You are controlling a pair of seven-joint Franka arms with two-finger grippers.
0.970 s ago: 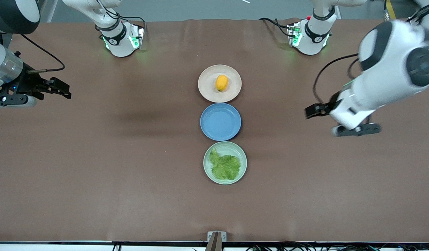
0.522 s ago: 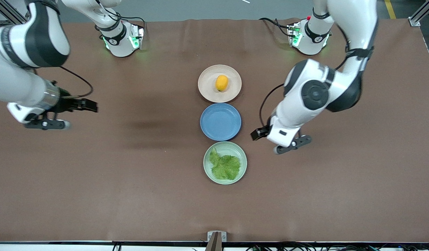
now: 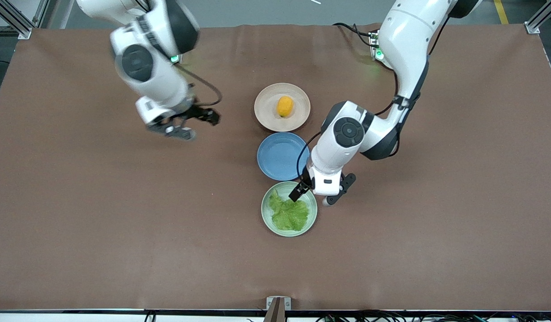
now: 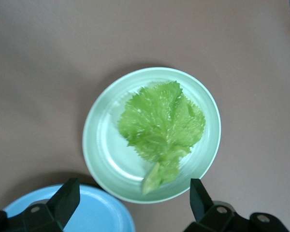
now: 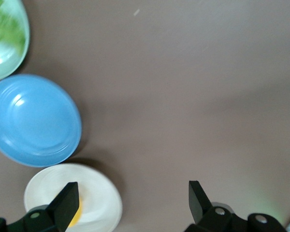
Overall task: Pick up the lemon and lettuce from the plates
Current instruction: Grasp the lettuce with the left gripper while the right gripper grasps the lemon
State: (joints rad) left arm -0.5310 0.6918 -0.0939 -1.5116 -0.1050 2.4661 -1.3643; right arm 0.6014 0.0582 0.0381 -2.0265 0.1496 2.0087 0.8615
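Observation:
The lemon [image 3: 284, 106] lies on the cream-pink plate [image 3: 266, 114]. The lettuce [image 3: 289, 213] lies flat in the mint green plate [image 3: 264, 210], the plate nearest the front camera. My left gripper [image 3: 314, 197] is open and empty over the mint plate's edge beside the blue plate. In the left wrist view the lettuce [image 4: 162, 123] and mint plate [image 4: 99, 145] lie just ahead of the open gripper [image 4: 131, 203]. My right gripper [image 3: 194, 125] is open and empty over bare table beside the cream plate, toward the right arm's end. In the right wrist view the lemon [image 5: 76, 216] shows partly beside one finger.
An empty blue plate [image 3: 279, 161] sits between the two task plates. It also shows in the left wrist view [image 4: 92, 215] and the right wrist view [image 5: 34, 121]. Brown table cloth [image 3: 123, 223] stretches on both sides of the row of plates.
Both arms swung in from the table's ends toward the plates. The left gripper came over the mint plate's edge. The right gripper came close to the cream plate.

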